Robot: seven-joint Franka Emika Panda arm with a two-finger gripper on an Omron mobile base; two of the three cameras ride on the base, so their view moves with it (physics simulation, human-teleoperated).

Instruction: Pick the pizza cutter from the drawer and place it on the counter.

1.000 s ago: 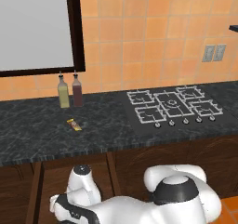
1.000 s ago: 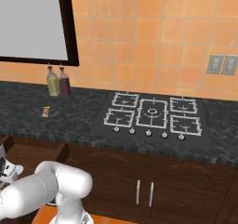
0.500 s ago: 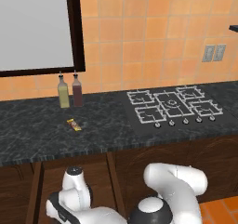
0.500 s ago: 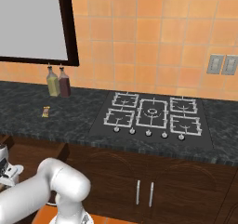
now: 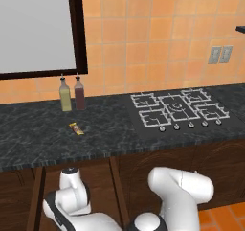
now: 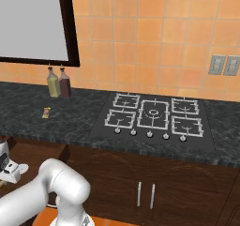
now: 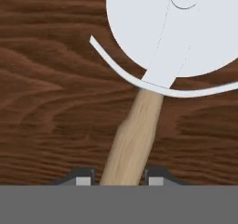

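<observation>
Wooden grain of the drawer floor lies under my end effector, whose two dark tips sit on either side of the pizza cutter handle, close against it; I cannot tell whether they press it. The cutter lies flat inside the drawer, pale disc blade away from me. Above, the black speckled countertop carries a small wrapped bar, two bottles and the stove.

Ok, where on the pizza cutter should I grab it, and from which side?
Grip the pizza cutter by its tan wooden handle, coming straight down from above. It lies flat on the drawer floor, and the narrow handle already runs between the fingertips, unlike the wide disc blade.
</observation>
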